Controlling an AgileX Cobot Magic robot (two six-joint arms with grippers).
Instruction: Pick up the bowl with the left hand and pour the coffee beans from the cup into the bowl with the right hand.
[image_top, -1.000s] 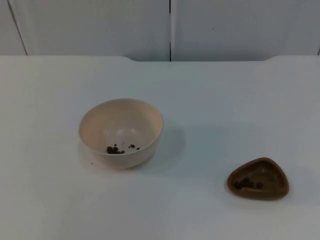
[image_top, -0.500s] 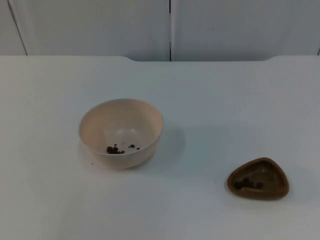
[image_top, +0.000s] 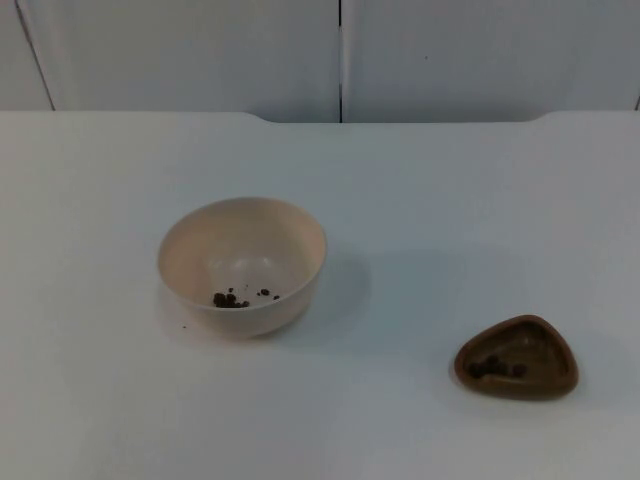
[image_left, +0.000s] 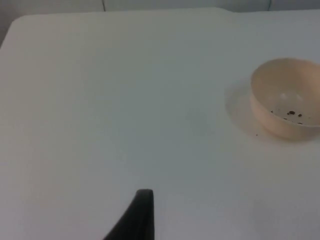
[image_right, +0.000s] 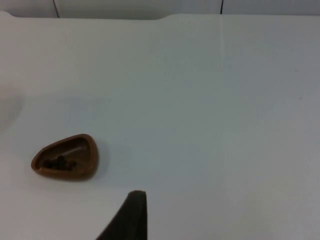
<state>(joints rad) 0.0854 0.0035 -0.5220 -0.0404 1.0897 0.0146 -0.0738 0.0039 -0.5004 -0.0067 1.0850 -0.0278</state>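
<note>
While both tools wait apart — seemingly — bowl (image_top: 242, 264) and cup (image_top: 517, 357) rest.

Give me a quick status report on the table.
Both arms wait, clear of the table's things. Bowl and brown cup stand apart, untouched; a few coffee beans in each. Nothing between them.

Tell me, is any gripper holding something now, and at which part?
Nothing is held. The beige bowl and the brown cup both rest free on the white table, no gripper touching them.
</note>
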